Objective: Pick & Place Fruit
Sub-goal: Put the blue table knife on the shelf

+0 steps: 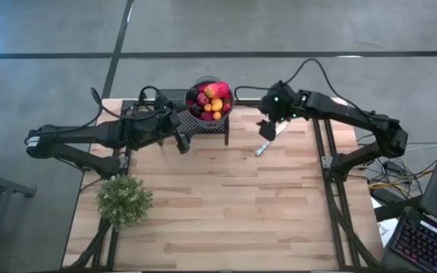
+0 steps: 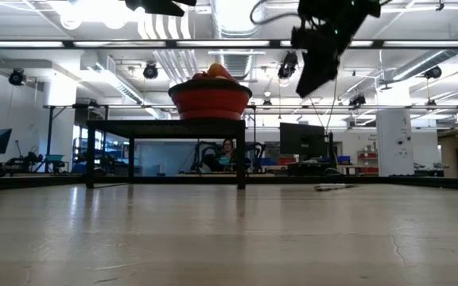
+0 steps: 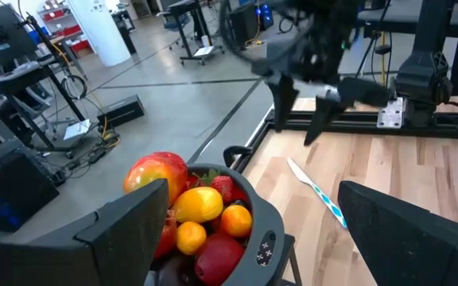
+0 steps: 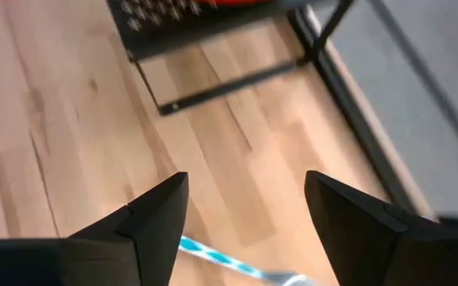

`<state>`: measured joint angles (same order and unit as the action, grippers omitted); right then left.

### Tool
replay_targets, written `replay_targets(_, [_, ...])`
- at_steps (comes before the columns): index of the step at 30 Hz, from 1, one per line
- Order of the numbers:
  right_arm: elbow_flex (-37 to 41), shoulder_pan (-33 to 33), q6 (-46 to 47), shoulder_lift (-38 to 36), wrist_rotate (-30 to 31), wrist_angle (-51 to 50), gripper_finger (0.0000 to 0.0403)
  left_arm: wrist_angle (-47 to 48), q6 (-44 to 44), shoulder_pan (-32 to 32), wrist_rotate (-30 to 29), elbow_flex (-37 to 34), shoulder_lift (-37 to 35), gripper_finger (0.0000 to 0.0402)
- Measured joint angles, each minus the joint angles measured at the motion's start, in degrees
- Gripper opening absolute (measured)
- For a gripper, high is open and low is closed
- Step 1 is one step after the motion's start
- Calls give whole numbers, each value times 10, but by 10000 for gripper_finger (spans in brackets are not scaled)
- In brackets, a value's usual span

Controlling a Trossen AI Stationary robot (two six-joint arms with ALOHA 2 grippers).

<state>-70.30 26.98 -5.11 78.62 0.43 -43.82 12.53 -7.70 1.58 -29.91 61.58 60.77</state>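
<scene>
Bare wooden table; lit workshop behind; right gripper wide, empty; left gripper wide.

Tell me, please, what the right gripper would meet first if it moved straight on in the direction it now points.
Most likely the silver knife lying on the wooden table. The right gripper is open and points down at the table, with the knife well below its fingertips. Depth is unclear, so it might touch bare wood beside the knife.
</scene>
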Motion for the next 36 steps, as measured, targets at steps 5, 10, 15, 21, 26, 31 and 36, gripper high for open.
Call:
replay_targets(5, [78,-6,85,1,3,99,234,0,-1,0,0,0,0,371])
replay_targets(10, [131,-20,167,28,31,162,217,1,-1,0,0,0,0,371])
replay_targets(15, [163,-40,214,55,112,161,206,10,-1,0,0,0,0,371])
replay_targets(21, [182,-55,242,89,118,162,192,14,-3,0,0,0,0,371])
replay_targets(26, [192,-67,242,120,118,164,180,15,-6,0,0,0,0,371])
replay_targets(31, [203,-77,245,134,118,163,170,16,-7,0,0,0,0,371])
replay_targets(36, [221,-78,262,148,122,152,160,16,-9,0,0,0,0,371])
